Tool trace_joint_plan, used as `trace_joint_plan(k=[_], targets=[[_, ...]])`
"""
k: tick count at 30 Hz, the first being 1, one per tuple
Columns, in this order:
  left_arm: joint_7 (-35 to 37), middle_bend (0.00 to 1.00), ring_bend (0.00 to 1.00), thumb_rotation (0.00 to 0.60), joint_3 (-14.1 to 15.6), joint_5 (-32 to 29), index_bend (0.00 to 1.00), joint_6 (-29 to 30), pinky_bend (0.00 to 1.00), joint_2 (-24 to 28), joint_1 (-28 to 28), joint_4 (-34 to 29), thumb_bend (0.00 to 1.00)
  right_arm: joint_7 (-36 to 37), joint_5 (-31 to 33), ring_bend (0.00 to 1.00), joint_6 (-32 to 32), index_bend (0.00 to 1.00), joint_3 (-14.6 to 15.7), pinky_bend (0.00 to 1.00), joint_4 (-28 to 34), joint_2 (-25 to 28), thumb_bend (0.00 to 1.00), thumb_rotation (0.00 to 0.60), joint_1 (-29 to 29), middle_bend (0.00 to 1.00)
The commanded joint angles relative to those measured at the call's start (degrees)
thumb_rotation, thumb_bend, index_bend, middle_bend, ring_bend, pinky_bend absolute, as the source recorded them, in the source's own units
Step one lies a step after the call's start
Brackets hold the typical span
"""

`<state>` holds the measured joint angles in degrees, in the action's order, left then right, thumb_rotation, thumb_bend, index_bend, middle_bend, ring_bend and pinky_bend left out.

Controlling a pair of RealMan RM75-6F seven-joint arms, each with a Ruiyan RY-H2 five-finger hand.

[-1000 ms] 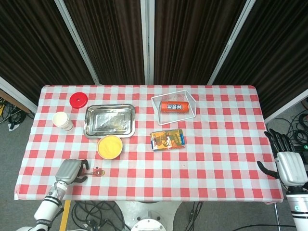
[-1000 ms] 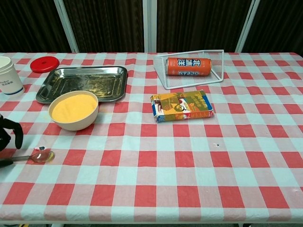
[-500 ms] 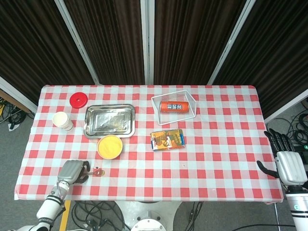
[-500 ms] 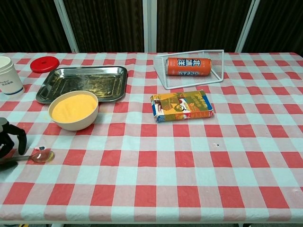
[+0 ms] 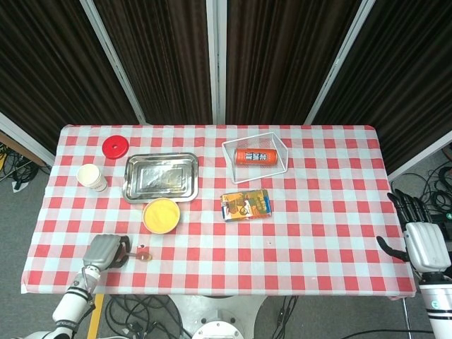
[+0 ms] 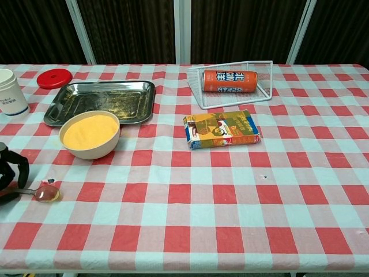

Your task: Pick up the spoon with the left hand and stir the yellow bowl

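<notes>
Left hand (image 5: 104, 251) sits at the near left corner of the checked table (image 5: 318, 233), on the near-left side of the yellow bowl (image 5: 160, 215). Its dark fingers (image 6: 12, 167) curl down onto the spoon's handle. Contact is plain in the chest view; whether the handle is truly clamped or only touched, I cannot tell, since most of the hand is cut off at the frame edge there.

Spoon (image 6: 41, 193): thin handle runs toward the hand, bowl end points away from it, toward the table's middle. Bowl end lies low at the cloth, on the near side of the yellow bowl and clearly apart from it. A small reddish bit shows just beside the spoon's bowl end; too small to identify.

Yellow bowl: upright, filled with yellow-orange stuff, surface level.

Right hand (image 5: 424, 244): well off to the far right of the yellow bowl, at the table's right edge, fingers spread and extended, nothing in them.

Other items, placed from the yellow bowl:
- Steel tray (image 5: 161, 177), just behind it, edges nearly touching.
- White cup (image 5: 92, 176), behind and to the left, upright.
- Red lid (image 5: 114, 146), further back, beyond the cup.
- Printed box (image 5: 246, 205), to the right, lying flat.
- White wire basket (image 5: 256, 159), behind and to the right, with an orange can (image 5: 255, 156) lying on its side inside.
</notes>
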<state>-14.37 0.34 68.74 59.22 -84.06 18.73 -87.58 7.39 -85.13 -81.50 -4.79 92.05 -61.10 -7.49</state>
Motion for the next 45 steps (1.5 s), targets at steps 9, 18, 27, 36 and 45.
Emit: trace_joint_plan(k=[9, 18, 27, 36, 45], targets=[[2.4, 0.89, 0.86, 0.600, -6.4, 0.1, 0.64, -0.6, 0.95, 7.8, 4.5, -3.5, 0.40, -0.9, -0.1, 0.00, -1.1, 0.00, -0.6, 0.00, 0.8, 1.4, 0.19, 0.600, 0.1, 0.00], [-0.5, 0.89, 0.86, 0.600, -11.4, -5.5, 0.64, -8.4, 0.95, 8.2, 13.2, -1.6, 0.40, -0.6, -0.5, 0.00, -2.1, 0.00, -0.3, 0.00, 1.0, 1.8, 0.19, 0.600, 0.8, 0.00], [-7.6, 0.89, 0.86, 0.600, -10.1, -12.5, 0.62, -11.0, 0.95, 4.6, 17.8, 1.4, 0.40, -0.2, 0.1, 0.00, -1.7, 0.00, -0.4, 0.00, 0.7, 1.6, 0.19, 0.600, 0.9, 0.00], [-10.9, 0.89, 0.86, 0.600, -8.2, -16.5, 0.59, -11.5, 0.95, 3.6, 19.8, 1.9, 0.40, -0.3, 0.4, 0.00, -1.2, 0.00, -0.5, 0.00, 0.7, 1.4, 0.19, 0.600, 0.6, 0.00], [-11.5, 0.89, 0.86, 0.600, -6.9, -16.8, 0.49, -10.3, 0.95, 4.2, 20.6, 0.6, 0.40, -0.1, 0.5, 0.00, -1.1, 0.00, -0.6, 0.00, 0.6, 1.3, 0.19, 0.600, 0.6, 0.00]])
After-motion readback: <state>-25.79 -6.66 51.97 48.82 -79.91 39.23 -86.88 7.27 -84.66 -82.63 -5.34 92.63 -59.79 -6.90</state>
